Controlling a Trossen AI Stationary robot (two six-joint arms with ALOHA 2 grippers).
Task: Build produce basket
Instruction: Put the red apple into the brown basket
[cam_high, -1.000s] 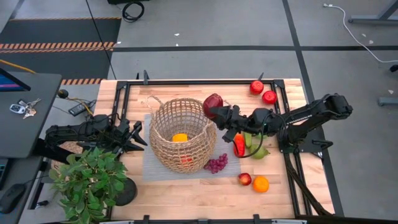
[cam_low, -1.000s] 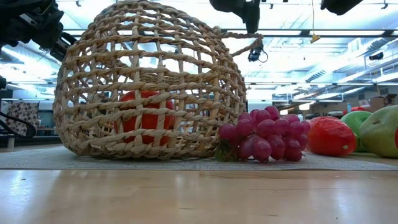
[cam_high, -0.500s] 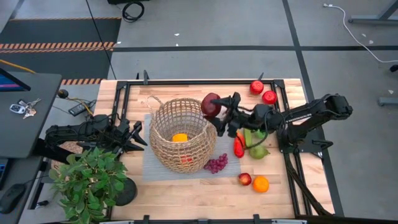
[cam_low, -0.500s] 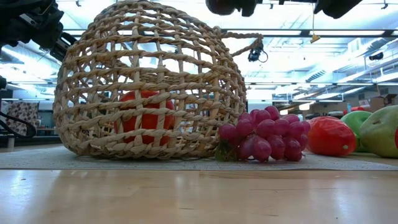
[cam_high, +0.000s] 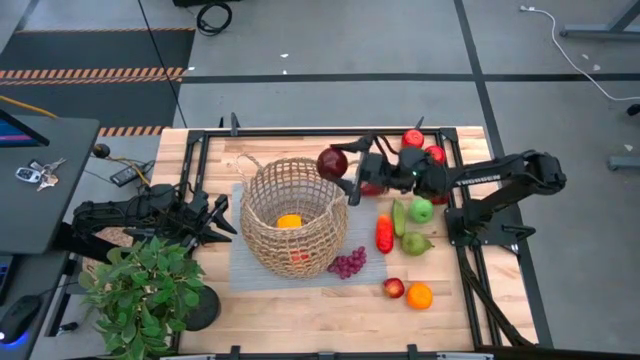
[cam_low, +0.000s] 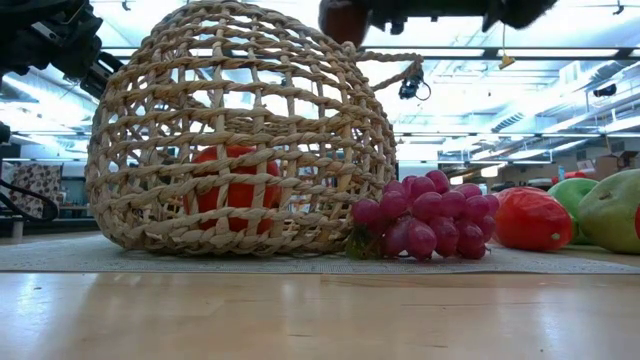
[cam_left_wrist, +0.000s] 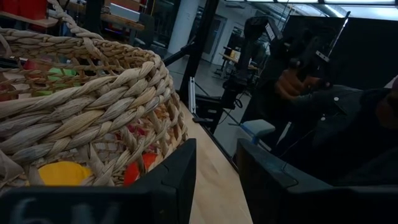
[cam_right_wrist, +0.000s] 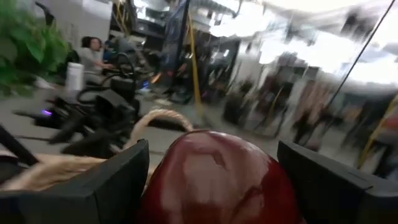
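Overhead and table-level views of the wooden table (cam_high: 300, 310). My right tool (cam_high: 345, 172) grasps a round, dark red toy fruit (cam_high: 332, 163) between its two dark fingers; the fruit is held in the air just beside the far right rim of the round, tan, open-weave wicker basket (cam_high: 292, 215), and in the right wrist view the same fruit (cam_right_wrist: 214, 180) fills the space between the fingers, with one thin loop handle (cam_right_wrist: 158, 118) of the basket behind it. In the low view the fruit (cam_low: 345, 18) hangs above the top of the basket (cam_low: 240, 130). The basket stands on a grey mat (cam_high: 245, 275) near the middle of the table and contains an orange toy fruit (cam_high: 289, 221) and a red one (cam_low: 232, 185). A bunch of purple toy grapes (cam_high: 347, 263) lies touching the basket's near right side. Right of the basket lie a red chili (cam_high: 384, 233), a green apple (cam_high: 422, 209) and a green pear (cam_high: 416, 243); nearer, a small red fruit (cam_high: 394, 288) and an orange (cam_high: 419, 296); at the far right edge, two red apples (cam_high: 421, 146). My left tool (cam_high: 222, 218) waits just left of the basket, beside a potted green plant (cam_high: 145, 290); its fingers (cam_left_wrist: 171, 180) stand slightly apart, grasping nothing.
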